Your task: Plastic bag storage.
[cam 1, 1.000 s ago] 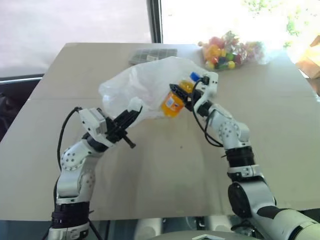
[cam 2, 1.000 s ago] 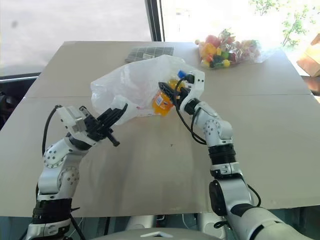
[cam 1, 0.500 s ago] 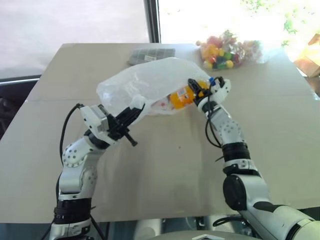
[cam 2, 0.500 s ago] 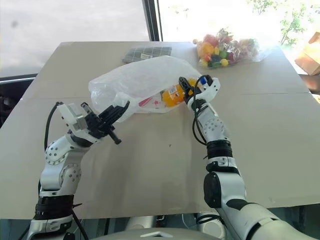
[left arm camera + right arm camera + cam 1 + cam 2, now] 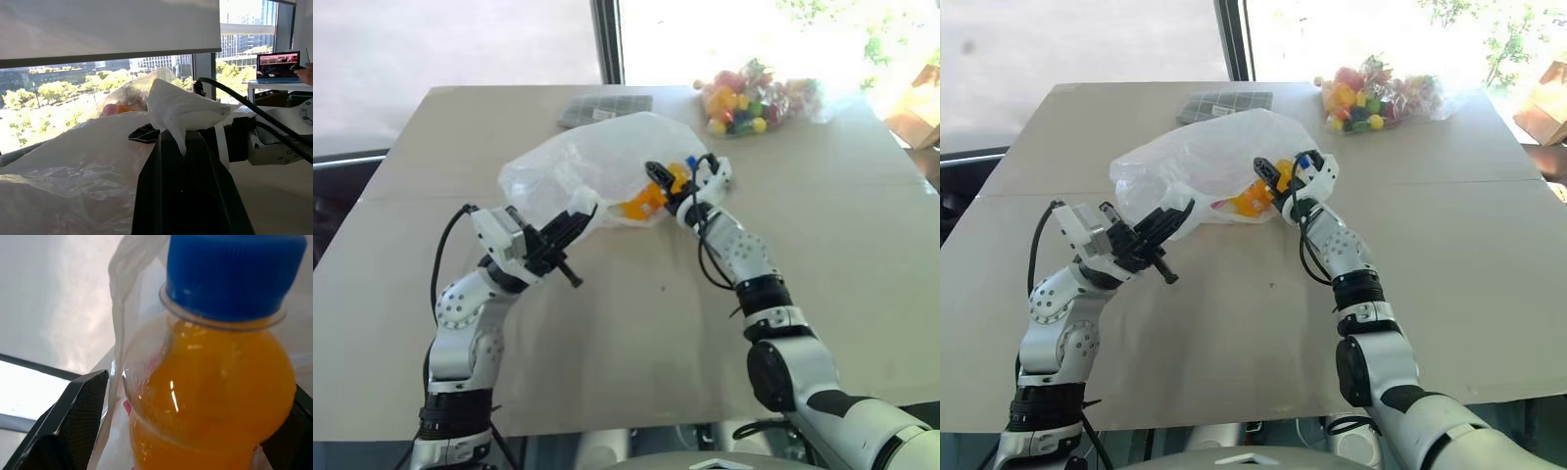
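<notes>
So, counting from the near edge of the table: two grippers, one big plastic bag, one bottle, then one dark flat thing and one bag of candies at the back.

The left gripper is nearest, jaws pinched together on a fold of the plastic bag, holding that edge up off the table. In the left wrist view the white film drapes right over the black fingers.

The plastic bag itself sits mid-table, puffed up, translucent white. There's some reddish print low on it, too small to read.

The right gripper is at the bag's other side, jaws spread wide apart either side of an orange bottle with a blue cap. I can't tell if the fingers actually touch the bottle. No label text readable on it.

Far back: the dark flat thing, looks gridded, and the clear candy bag full of colourful round sweets, well apart from the plastic bag.
</notes>
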Available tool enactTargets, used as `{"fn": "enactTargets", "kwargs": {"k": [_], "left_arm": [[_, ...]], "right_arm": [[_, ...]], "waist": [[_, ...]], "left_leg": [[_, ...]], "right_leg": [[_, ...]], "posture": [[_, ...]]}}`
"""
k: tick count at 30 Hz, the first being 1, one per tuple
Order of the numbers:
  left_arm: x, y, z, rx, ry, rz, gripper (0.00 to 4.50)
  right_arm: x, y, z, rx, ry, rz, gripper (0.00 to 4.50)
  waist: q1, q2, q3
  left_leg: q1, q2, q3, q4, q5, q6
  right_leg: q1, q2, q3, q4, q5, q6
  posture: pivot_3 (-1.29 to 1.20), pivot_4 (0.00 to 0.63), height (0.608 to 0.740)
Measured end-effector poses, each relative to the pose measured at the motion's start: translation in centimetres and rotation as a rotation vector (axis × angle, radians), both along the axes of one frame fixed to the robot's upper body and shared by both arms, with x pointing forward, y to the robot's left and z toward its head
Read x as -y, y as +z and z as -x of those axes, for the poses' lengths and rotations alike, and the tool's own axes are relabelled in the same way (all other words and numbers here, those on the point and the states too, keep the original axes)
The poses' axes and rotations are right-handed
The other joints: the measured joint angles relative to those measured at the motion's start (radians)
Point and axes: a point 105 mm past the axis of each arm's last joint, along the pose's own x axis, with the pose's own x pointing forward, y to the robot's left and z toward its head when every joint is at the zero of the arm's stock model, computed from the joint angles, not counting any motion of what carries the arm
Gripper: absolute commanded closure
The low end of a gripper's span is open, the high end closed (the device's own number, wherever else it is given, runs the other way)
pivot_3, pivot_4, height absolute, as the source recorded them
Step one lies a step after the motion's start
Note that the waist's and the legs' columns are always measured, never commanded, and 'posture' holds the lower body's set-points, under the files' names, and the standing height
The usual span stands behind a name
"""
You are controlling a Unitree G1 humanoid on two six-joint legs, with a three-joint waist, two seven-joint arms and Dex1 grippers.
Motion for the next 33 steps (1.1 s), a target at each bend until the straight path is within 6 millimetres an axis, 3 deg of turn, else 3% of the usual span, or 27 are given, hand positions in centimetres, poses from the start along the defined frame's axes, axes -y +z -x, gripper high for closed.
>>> {"fn": "enactTargets", "kwargs": {"k": [6, 12, 16, 23, 29, 33], "left_arm": [[0.0, -0.1, 0.0, -0.005, 0.001, 0.0, 4.5], [0.0, -0.2, 0.0, -0.005, 0.0, -0.001, 4.5], [0.0, -0.1, 0.0, -0.005, -0.002, 0.0, 4.5], [0.1, 0.0, -0.2, -0.002, -0.005, 0.0, 4.5], [0.0, -0.2, -0.2, -0.006, -0.006, 0.001, 4.5], [0.2, -0.3, -0.3, -0.007, -0.005, 0.0, 4.5]], "right_arm": [[-0.8, 1.6, 0.7, 0.042, 0.049, 0.001, 0.01], [0.2, 0.8, 0.1, -0.043, -0.029, 0.053, 0.01], [0.3, 1.0, -0.4, -0.043, -0.091, 0.189, 0.01], [-2.3, 2.1, 0.9, 0.003, 0.054, 0.401, 0.01], [-1.0, 3.8, -0.1, -0.088, -0.025, 0.417, 0.01], [0.4, 2.7, -0.6, -0.195, -0.079, 0.425, 0.01]], "waist": [[0.0, 0.0, 0.0], [0.0, 0.0, 0.0], [-0.001, 0.0, 0.0], [-0.002, 0.0, 0.0], [0.001, 0.0, 0.0], [0.0, 0.0, 0.0]], "left_leg": [[0.0, 0.0, 0.0, 0.0, 0.0, 0.0], [0.0, 0.0, 0.0, 0.0, 0.0, 0.0], [-0.001, 0.0, 0.0, 0.0, 0.0, 0.0], [-0.001, 0.0, 0.001, 0.0, 0.0, 0.0], [-0.002, -0.001, 0.001, 0.0, 0.0, 0.0], [-0.002, -0.001, 0.001, -0.001, 0.0, 0.0]], "right_leg": [[0.0, 0.0, 0.0, 0.0, 0.0, 0.0], [0.0, -0.001, 0.0, 0.0, 0.0, 0.0], [-0.001, 0.0, 0.0, 0.0, 0.0, 0.0], [-0.002, 0.0, 0.0, 0.001, 0.0, 0.0], [-0.002, -0.002, 0.0, 0.0, 0.0, 0.0], [-0.002, -0.001, 0.0, 0.0, 0.0, 0.0]], "posture": [[0.0, 0.15, 0.74], [0.0, 0.15, 0.74], [0.0, 0.15, 0.74], [0.0, 0.15, 0.74], [0.0, 0.15, 0.74], [0.0, 0.15, 0.74]]}}
